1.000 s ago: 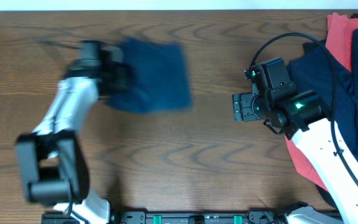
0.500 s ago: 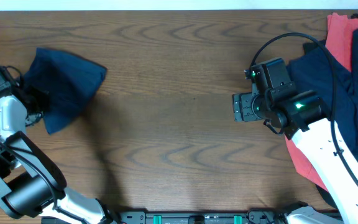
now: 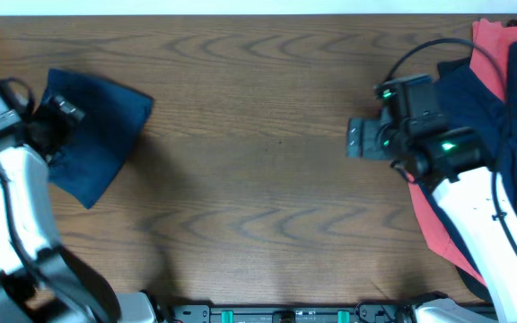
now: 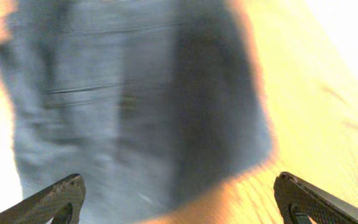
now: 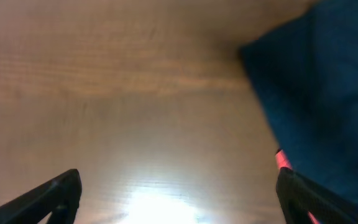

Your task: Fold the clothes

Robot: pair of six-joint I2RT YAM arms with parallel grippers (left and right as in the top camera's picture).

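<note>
A folded navy garment [image 3: 97, 135] lies flat at the table's far left. My left gripper [image 3: 61, 117] hovers over its left part. In the left wrist view this navy cloth [image 4: 135, 93] fills the picture beyond the left gripper [image 4: 179, 179], which is open and holds nothing. At the far right lies a pile of clothes, navy [image 3: 510, 117] over coral-red [image 3: 487, 45]. My right gripper [image 3: 362, 142] stands open just left of the pile, above bare wood. The right wrist view shows the right gripper [image 5: 179, 177] empty, with the pile's navy edge [image 5: 322, 93] at its right.
The wooden table [image 3: 258, 179] stretches between the two arms. A coral-red cloth edge [image 3: 433, 229] shows under the right arm. A black cable [image 3: 420, 49] loops above the right wrist.
The left arm carried the folded navy garment from the upper middle to the far left, set it down and opened its jaws. The right gripper shifted slightly right and opened a little wider.
</note>
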